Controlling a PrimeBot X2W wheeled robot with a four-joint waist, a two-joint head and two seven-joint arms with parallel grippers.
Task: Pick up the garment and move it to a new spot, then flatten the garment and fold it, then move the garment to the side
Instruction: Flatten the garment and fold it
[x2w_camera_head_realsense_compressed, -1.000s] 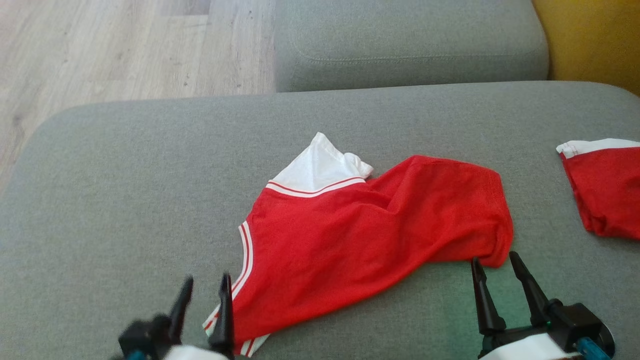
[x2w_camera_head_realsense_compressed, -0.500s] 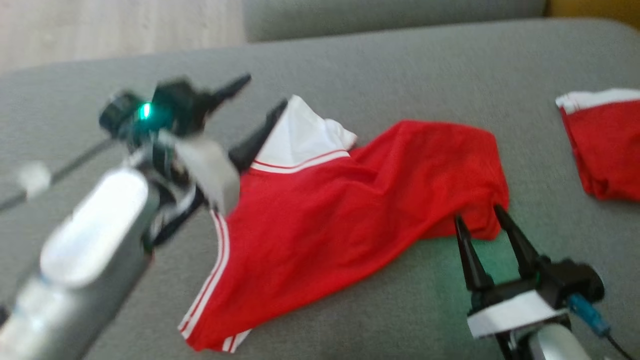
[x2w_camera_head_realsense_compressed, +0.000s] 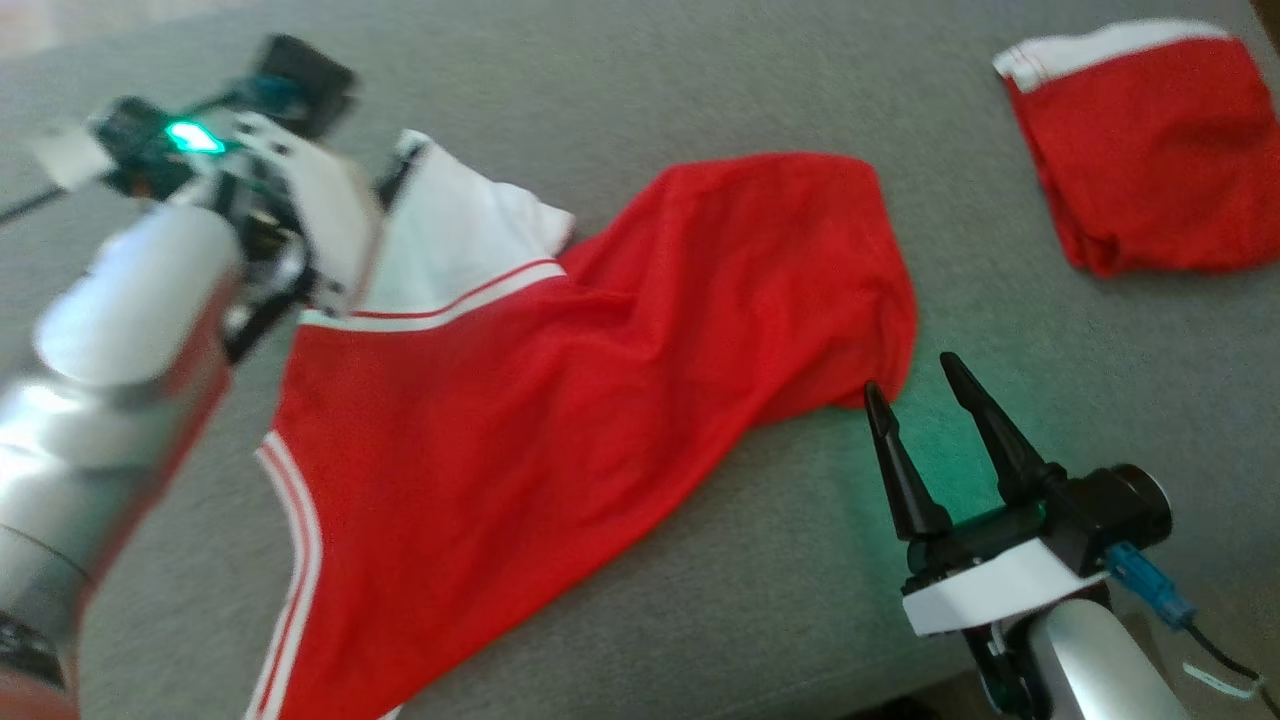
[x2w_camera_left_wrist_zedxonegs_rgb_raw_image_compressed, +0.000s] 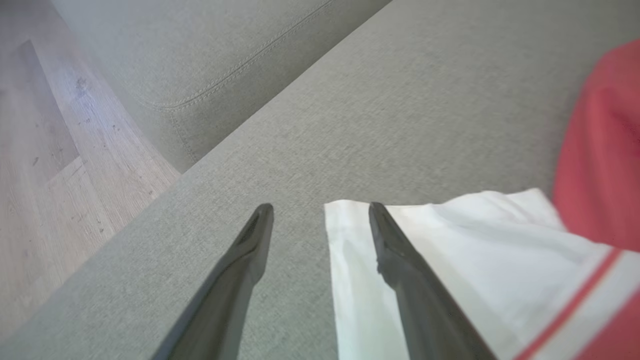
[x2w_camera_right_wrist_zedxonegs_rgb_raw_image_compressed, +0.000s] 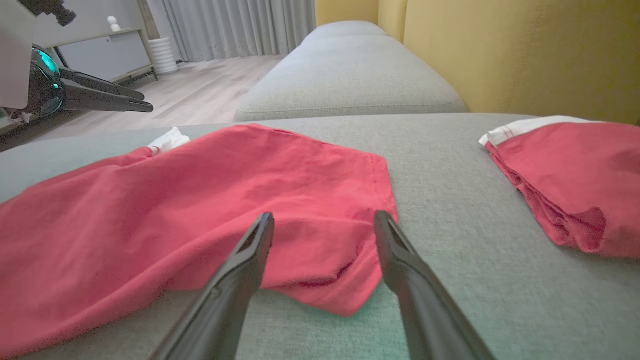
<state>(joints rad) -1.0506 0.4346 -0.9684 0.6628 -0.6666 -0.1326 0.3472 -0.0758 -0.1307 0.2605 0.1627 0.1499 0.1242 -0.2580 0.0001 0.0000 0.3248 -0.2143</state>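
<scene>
Head view had tilted and swung since a second ago, so the whole scene sat differently in frame: a camera shift, not the cloth moving. The real change was the left gripper (x2w_camera_left_wrist_zedxonegs_rgb_raw_image_compressed: 320, 206), which had been low at the bottom left and had come up to the upper left, at the white corner of the garment (x2w_camera_head_realsense_compressed: 560, 380). The right gripper (x2w_camera_head_realsense_compressed: 910, 373) kept its place by the red corner, lower right. The garment lay spread and rumpled on the grey sofa (x2w_camera_head_realsense_compressed: 700, 90), mid-frame. In the left wrist view the jaws were spread with the white edge between the fingers, one over white cloth and one over bare cushion; contact was unclear. Wood floor (x2w_camera_left_wrist_zedxonegs_rgb_raw_image_compressed: 45, 165) showed at that view's left. In the head view those fingers were mostly hidden behind the blurred wrist, and the forearm was cut off at the left edge. In the right wrist view the jaws were spread either side of the red hem corner, pinching nothing, with a yellow sofa backrest and curtains (x2w_camera_right_wrist_zedxonegs_rgb_raw_image_compressed: 240, 25) beyond. A second red piece (x2w_camera_head_realsense_compressed: 1140, 150) lay at upper right, well apart, cut off at the right wrist view's right edge.
</scene>
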